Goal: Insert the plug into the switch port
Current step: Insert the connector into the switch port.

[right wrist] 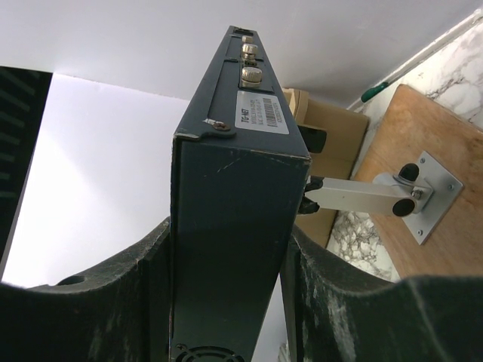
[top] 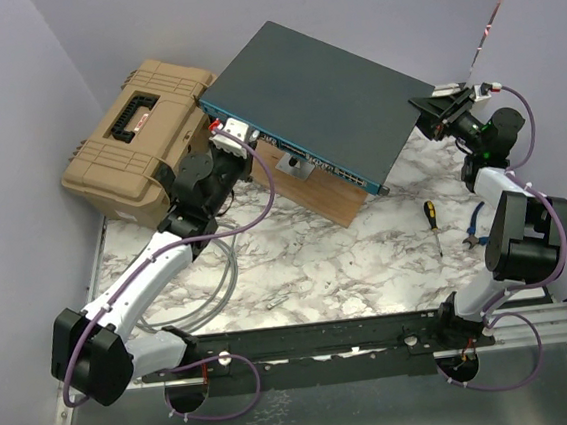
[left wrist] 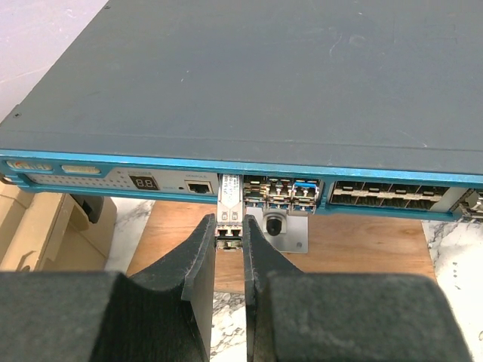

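The switch is a flat dark grey-teal box, raised at a tilt over a wooden board. Its blue face with the row of sockets runs as a narrow band across the left wrist view. A small silver plug sits partly in a socket at the left of that row. My left gripper is shut on the plug's outer end, both fingers touching its sides. It shows in the top view at the switch's front face. My right gripper is shut on the switch's narrow side, at the right corner in the top view.
A tan toolbox lies at the back left, touching the switch's corner. A wooden board with a metal bracket lies under the switch. A screwdriver and blue pliers lie at the right. A grey cable loops at the left.
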